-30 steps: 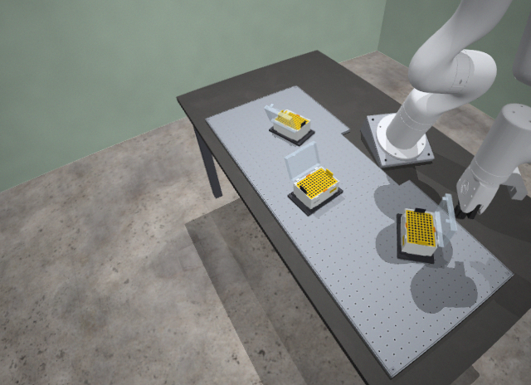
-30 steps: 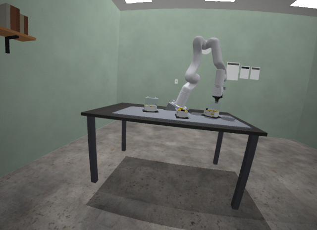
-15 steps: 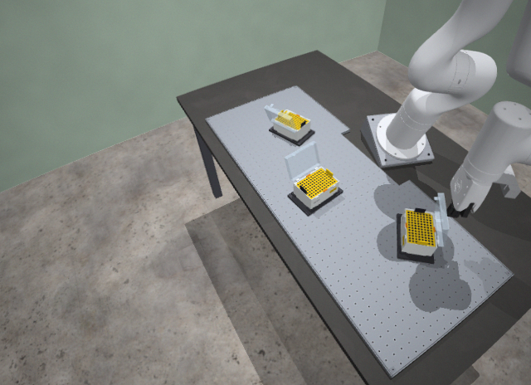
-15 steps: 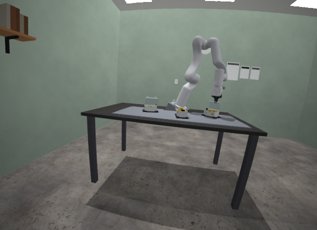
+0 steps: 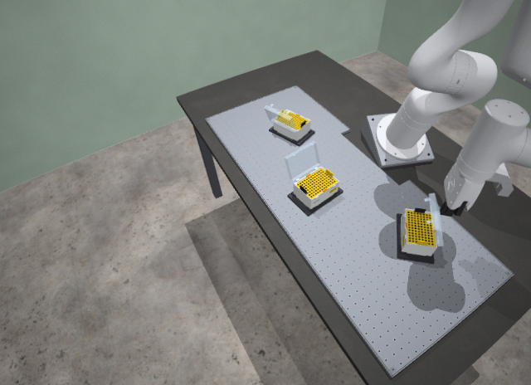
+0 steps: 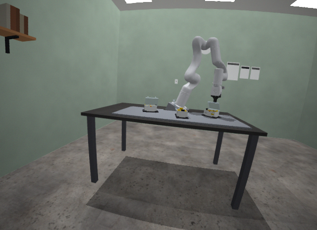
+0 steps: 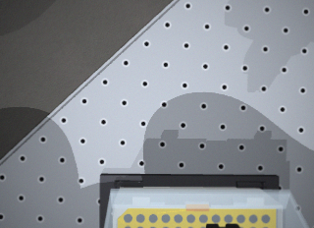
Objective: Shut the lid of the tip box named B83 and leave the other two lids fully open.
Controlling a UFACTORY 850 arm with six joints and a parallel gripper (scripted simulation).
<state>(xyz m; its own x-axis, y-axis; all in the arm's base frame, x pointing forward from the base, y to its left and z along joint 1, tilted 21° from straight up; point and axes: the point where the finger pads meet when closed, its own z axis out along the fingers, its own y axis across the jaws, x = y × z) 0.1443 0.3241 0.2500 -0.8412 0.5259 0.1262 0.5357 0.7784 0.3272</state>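
Three white tip boxes with yellow tip racks sit on black holder plates along the grey perforated board. The near box (image 5: 419,234) has its clear lid (image 5: 435,218) standing about upright on its right side. My gripper (image 5: 452,210) is shut and empty, right beside that lid's outer face near its top edge. In the wrist view this box (image 7: 196,210) and its plate (image 7: 188,179) fill the bottom edge. The middle box (image 5: 315,185) has its lid (image 5: 302,159) raised open. The far box (image 5: 292,122) has its lid (image 5: 270,111) tilted up. I cannot read any sticker.
The arm's base plate (image 5: 397,142) stands on the dark table to the right of the board. The board's right edge (image 7: 93,83) runs close behind the near box. From the exterior view the boxes stand in a row (image 6: 182,112) under the arm.
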